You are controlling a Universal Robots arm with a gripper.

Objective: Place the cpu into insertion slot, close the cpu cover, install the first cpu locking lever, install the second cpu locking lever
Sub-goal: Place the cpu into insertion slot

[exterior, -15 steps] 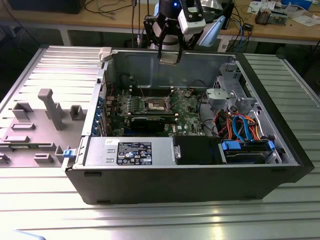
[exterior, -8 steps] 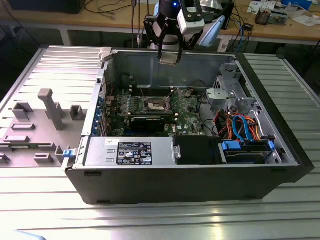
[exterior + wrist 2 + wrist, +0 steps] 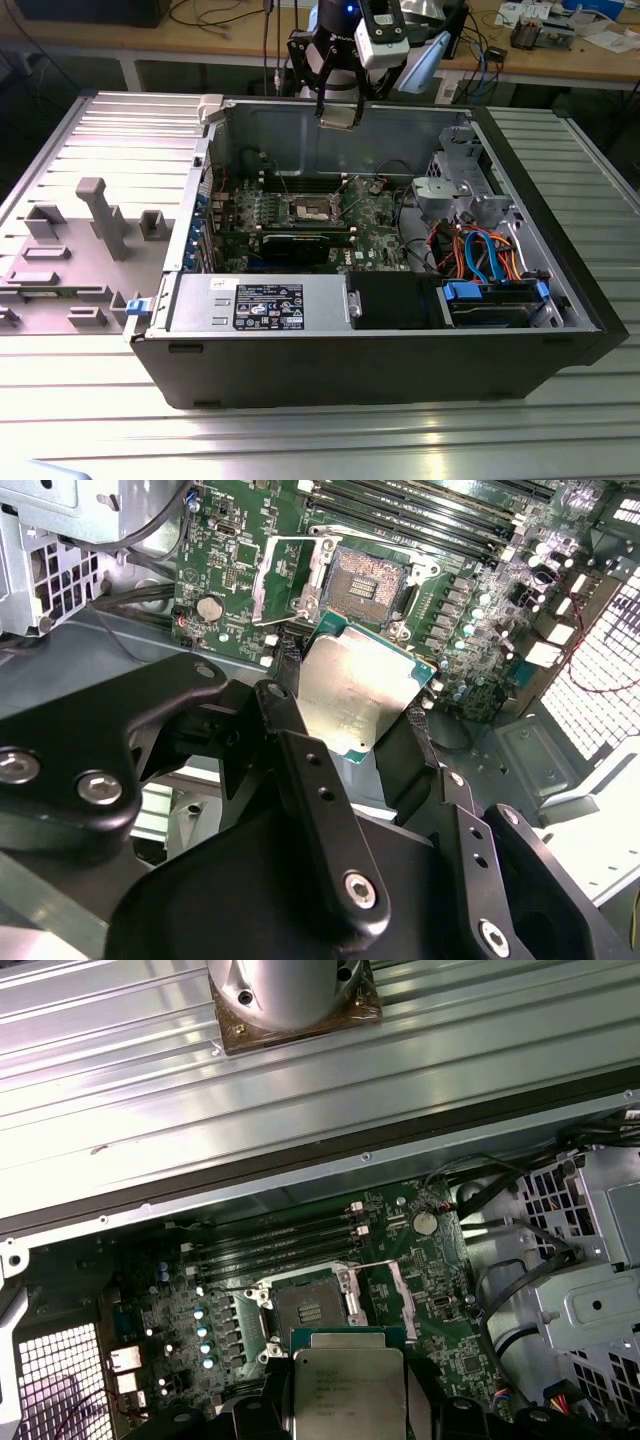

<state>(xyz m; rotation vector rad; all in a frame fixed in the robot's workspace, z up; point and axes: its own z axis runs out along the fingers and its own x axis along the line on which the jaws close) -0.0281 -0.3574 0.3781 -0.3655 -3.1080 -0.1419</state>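
My gripper (image 3: 338, 112) hangs above the open computer case, shut on the cpu (image 3: 339, 117). In both wrist views the cpu (image 3: 360, 695) (image 3: 350, 1390) is a silvery square held by its edges between black fingers (image 3: 295, 695). It sits in the air, apart from the board. Below it on the green board lies the insertion slot (image 3: 365, 580) (image 3: 312, 1310) (image 3: 310, 208), bare with its tan-grey centre showing. The cpu cover (image 3: 285, 580) (image 3: 385, 1300) is swung open beside the slot. A thin wire lever (image 3: 375, 532) runs along the slot's edge.
The case walls (image 3: 330, 130) surround the board. Inside are a power supply box (image 3: 270, 305), a long black graphics card (image 3: 300, 245), memory slots (image 3: 270, 1240), a drive cage (image 3: 455, 190) and coloured cables (image 3: 480, 250). Grey fixtures (image 3: 100, 215) stand at the exterior view's left.
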